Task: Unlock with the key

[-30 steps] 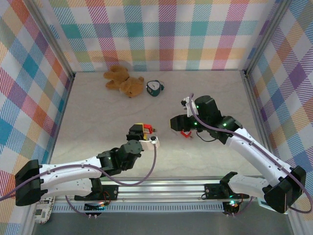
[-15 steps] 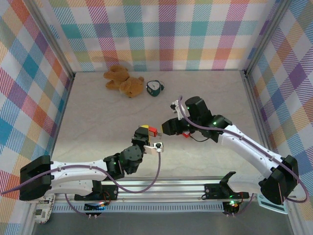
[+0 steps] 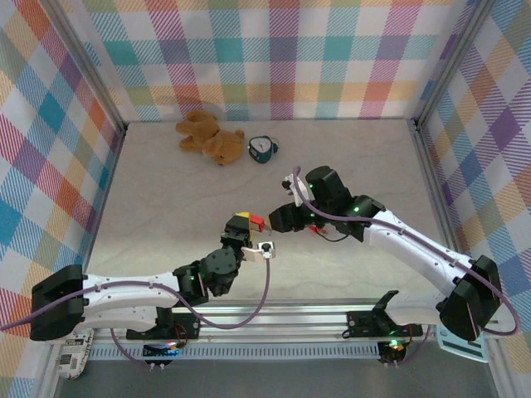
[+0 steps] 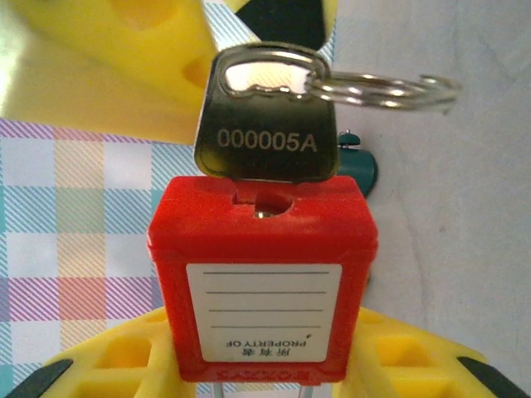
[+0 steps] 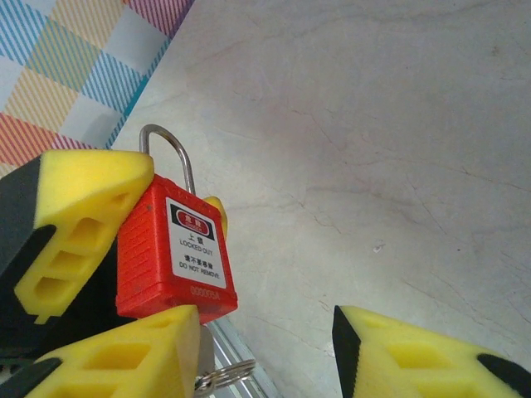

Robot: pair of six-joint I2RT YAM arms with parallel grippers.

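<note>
The blade of the key (image 4: 267, 124) is hidden from us inside the red padlock (image 4: 264, 249), whose lower end runs off the bottom edge.

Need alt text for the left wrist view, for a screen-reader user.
A red padlock, label upside down, is gripped between the left gripper's yellow fingers, with a silvery key stamped 000005A pushed into its keyhole and a key ring on the key's head. Behind are another yellow finger, checked wall and pale table.

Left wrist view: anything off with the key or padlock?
Nothing stands out. The key sits straight in the keyhole of the red padlock, its ring off to one side; the left gripper clamps the padlock body squarely, label intact.
</note>
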